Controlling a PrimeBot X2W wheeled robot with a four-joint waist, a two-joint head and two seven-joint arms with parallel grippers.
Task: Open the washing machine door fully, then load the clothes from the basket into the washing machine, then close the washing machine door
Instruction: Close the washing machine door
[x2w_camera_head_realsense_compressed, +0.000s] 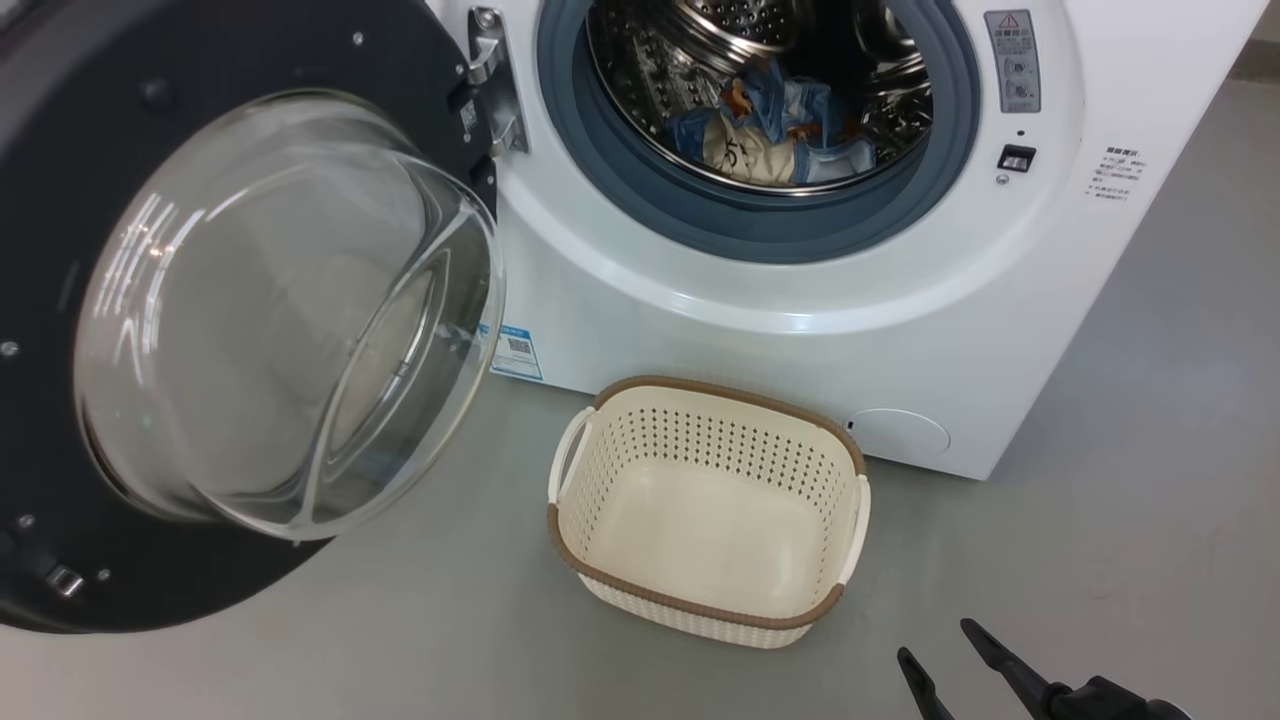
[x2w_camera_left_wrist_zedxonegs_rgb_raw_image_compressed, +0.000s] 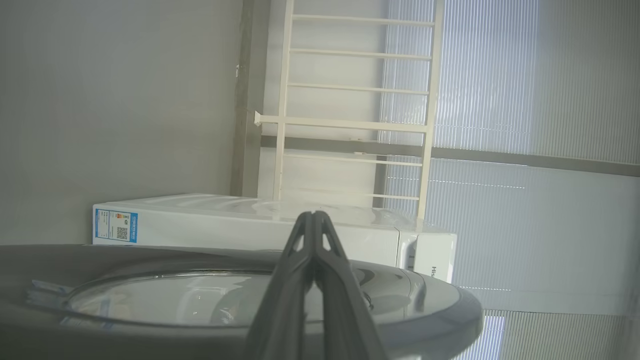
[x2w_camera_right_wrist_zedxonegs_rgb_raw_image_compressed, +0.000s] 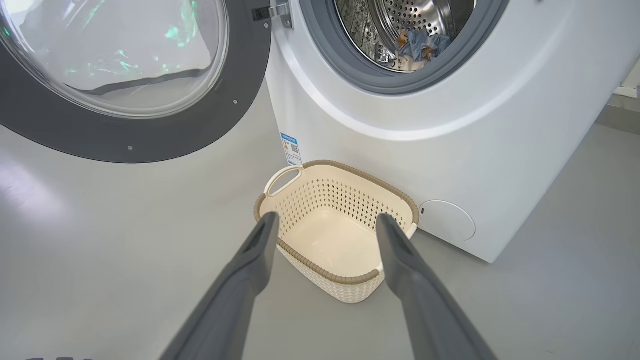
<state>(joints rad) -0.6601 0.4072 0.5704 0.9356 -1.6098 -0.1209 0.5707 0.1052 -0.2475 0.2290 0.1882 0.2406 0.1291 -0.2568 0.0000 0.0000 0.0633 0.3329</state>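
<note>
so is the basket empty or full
Empty: the basket shows a bare cream floor with nothing on it, and the clothes lie inside the drum of the washing machine.

The floor (x2w_camera_head_realsense_compressed: 1150, 480) is smooth and grey. The white washing machine (x2w_camera_head_realsense_compressed: 780, 330) stands on it. The cream basket (x2w_camera_head_realsense_compressed: 700, 445) stands upright on the floor just in front of the machine's lower front panel.

Glossy black door (x2w_camera_head_realsense_compressed: 60, 150), shiny perforated steel drum (x2w_camera_head_realsense_compressed: 650, 60), matt plastic basket (x2w_camera_head_realsense_compressed: 720, 440)
</note>
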